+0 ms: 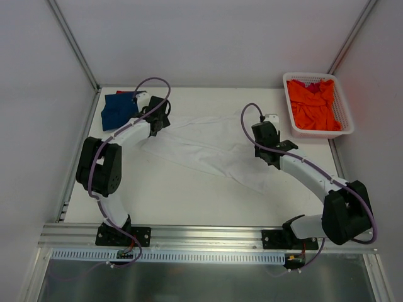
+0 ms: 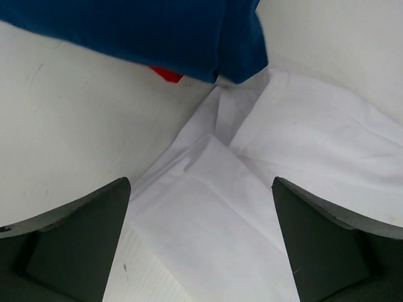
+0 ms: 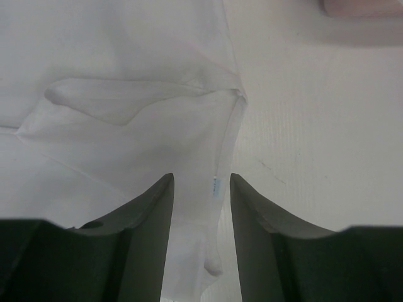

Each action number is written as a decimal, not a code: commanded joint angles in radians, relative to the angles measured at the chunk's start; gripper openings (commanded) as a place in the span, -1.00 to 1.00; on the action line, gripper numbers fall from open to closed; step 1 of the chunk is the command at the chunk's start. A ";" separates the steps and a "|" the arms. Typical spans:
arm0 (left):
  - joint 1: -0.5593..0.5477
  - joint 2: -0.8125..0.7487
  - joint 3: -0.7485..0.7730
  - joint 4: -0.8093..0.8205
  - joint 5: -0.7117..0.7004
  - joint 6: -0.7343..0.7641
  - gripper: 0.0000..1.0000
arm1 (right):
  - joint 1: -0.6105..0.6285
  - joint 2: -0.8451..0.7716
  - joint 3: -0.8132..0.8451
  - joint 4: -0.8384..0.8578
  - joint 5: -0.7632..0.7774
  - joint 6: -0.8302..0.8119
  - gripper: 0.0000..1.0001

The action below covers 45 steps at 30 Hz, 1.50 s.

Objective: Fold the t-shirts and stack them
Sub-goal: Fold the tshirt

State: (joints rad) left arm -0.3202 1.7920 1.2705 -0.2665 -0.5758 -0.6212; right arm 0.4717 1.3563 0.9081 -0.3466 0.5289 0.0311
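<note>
A white t-shirt (image 1: 208, 148) lies spread and creased across the middle of the table. My left gripper (image 1: 162, 119) hangs over its left end, jaws wide open (image 2: 201, 182), with a folded flap of white cloth (image 2: 208, 207) below and nothing held. My right gripper (image 1: 266, 139) hovers at the shirt's right edge; its jaws stand apart (image 3: 201, 179) above the hem (image 3: 217, 189), which carries a small label. A folded dark blue t-shirt (image 1: 118, 110) (image 2: 145, 31) rests at the back left on a red t-shirt (image 2: 167, 74). An orange t-shirt (image 1: 313, 104) is bunched in the basket.
The white lattice basket (image 1: 345, 123) stands at the back right corner. Grey walls with metal frame posts (image 1: 75, 44) close the table on three sides. A metal rail (image 1: 201, 236) with both arm bases runs along the near edge.
</note>
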 commanded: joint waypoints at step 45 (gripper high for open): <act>-0.347 -0.327 -0.517 -0.277 0.083 -0.471 0.81 | 0.116 -0.091 -0.206 0.040 -0.136 0.162 -0.13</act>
State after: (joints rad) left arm -0.6449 1.5105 0.7837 -0.4545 -0.4980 -1.0279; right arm 0.5835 1.3033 0.6952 -0.3119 0.3912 0.1822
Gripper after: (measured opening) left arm 0.908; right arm 0.434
